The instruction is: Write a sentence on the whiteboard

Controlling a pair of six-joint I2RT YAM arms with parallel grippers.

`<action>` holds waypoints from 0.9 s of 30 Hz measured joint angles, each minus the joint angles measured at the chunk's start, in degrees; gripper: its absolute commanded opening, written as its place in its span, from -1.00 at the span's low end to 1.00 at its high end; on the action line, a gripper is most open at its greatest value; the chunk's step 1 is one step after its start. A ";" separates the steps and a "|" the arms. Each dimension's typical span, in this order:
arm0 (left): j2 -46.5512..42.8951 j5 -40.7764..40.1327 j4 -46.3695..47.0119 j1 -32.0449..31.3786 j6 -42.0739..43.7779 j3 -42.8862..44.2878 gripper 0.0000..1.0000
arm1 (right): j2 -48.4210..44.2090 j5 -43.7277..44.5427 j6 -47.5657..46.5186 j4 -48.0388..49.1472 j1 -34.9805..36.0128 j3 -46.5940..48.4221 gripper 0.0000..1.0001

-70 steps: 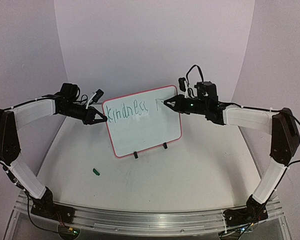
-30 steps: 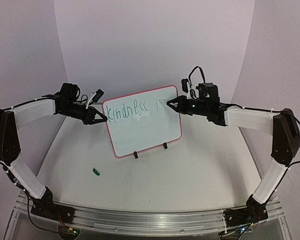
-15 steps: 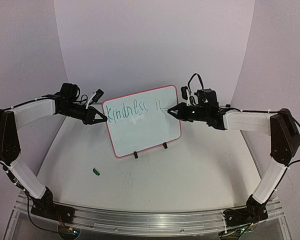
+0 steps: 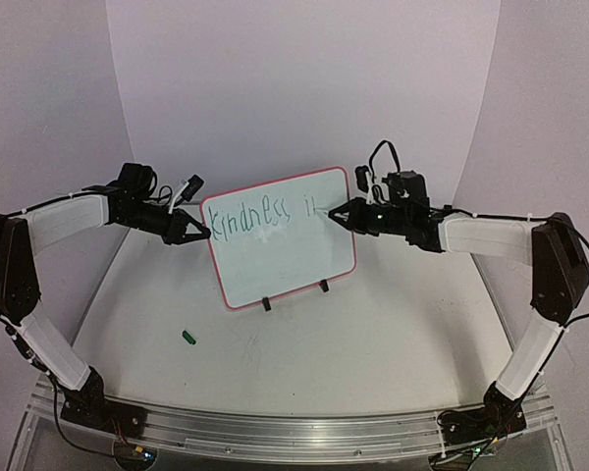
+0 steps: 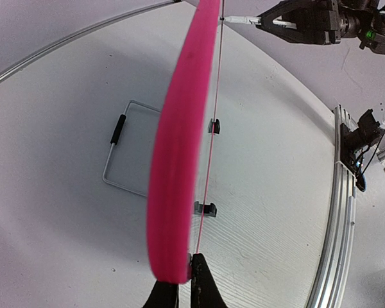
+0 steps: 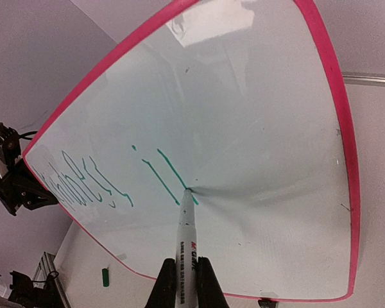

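Observation:
The whiteboard [image 4: 287, 263] stands upright mid-table, red-framed. The sentence [image 4: 252, 217] is green lettering along its top, reading "Kindness" followed by two short strokes. My left gripper [image 4: 205, 234] is shut on the board's left edge; the left wrist view shows the pink frame [image 5: 179, 141] pinched between the fingers of that gripper [image 5: 179, 290]. My right gripper [image 4: 338, 214] is shut on a white marker [image 6: 188, 234], whose tip touches the whiteboard [image 6: 263, 115] at the last green stroke [image 6: 170, 168].
A green marker cap [image 4: 187, 337] lies on the table in front of the board's left side, and the right wrist view catches the cap [image 6: 105, 277] too. Two black feet [image 4: 266, 304] hold the board up. A wire stand [image 5: 125, 157] lies behind it. A metal rail [image 4: 294, 432] runs along the near edge.
The right gripper moved the marker down the board and drew another green stroke after the "i", then shifted slightly back up. The left gripper and the board stayed put.

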 measured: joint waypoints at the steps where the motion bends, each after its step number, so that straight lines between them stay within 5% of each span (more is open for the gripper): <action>1: 0.00 0.00 0.00 0.00 0.00 0.00 -1.00 | 0.00 0.00 0.00 0.02 0.00 0.31 -1.00; 27: 0.00 0.00 0.00 0.02 -0.04 0.00 -1.00 | 0.00 2.86 0.00 0.44 -0.24 2.64 -1.00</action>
